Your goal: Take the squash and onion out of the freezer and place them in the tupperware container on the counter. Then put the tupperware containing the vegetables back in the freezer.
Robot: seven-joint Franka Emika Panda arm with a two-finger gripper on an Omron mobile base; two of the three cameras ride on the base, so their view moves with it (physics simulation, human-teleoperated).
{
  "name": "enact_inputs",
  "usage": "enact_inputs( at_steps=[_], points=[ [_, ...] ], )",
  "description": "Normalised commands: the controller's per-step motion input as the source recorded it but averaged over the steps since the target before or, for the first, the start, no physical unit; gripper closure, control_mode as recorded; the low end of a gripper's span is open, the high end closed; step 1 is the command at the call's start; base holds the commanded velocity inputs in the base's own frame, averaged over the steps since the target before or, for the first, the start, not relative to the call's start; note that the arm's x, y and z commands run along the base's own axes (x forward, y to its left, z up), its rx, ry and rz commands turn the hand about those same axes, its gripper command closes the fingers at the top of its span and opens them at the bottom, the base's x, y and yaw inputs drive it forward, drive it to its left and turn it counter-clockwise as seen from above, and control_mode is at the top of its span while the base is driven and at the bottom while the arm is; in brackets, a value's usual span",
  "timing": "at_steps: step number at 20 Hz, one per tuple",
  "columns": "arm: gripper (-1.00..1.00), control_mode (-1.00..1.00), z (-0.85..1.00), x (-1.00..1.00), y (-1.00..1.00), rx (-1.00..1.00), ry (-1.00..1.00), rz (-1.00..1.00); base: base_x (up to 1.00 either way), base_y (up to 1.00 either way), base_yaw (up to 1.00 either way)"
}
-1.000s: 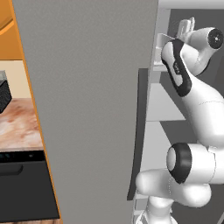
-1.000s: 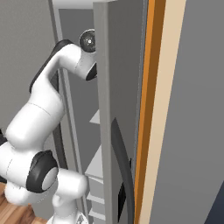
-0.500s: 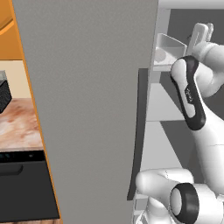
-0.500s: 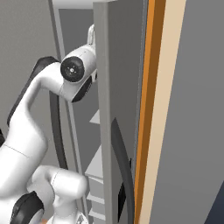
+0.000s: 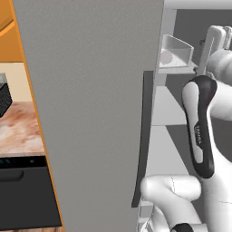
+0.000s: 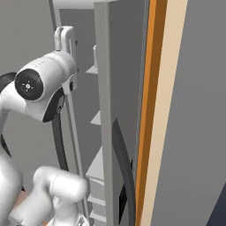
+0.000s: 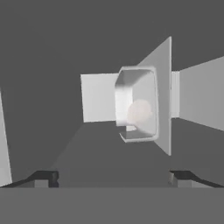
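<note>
The freezer (image 5: 90, 104) stands with its door open, pale shelves (image 5: 167, 108) showing inside. A clear bin (image 7: 136, 104) hangs high up in it and holds a pale round thing (image 7: 139, 111) that looks like the onion (image 5: 166, 58). My gripper (image 7: 113, 178) is open and empty, pointing straight at that bin from a short distance. In the left base view my hand (image 5: 214, 40) is up at bin height, to the right of the bin. The squash and the tupperware container are out of view.
The door's dark bar handle (image 5: 142, 136) runs down its edge beside my arm. The marbled counter (image 5: 18, 131) lies left of the door, with a dark appliance (image 5: 3, 97) on it and the black dishwasher (image 5: 22, 190) under it. Shelves (image 6: 99, 119) line the freezer interior.
My arm has drawn back and lower, out of the freezer, carrying the hand away from the upper bin. The jaws stayed open.
</note>
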Motion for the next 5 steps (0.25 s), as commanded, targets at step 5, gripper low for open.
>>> enact_inputs(
  at_steps=[5],
  points=[
    [-1.0, -1.0, 0.0, -1.0, 0.56, -0.07, 0.1, 0.0, 0.0, 0.0, 0.0]
  ],
)
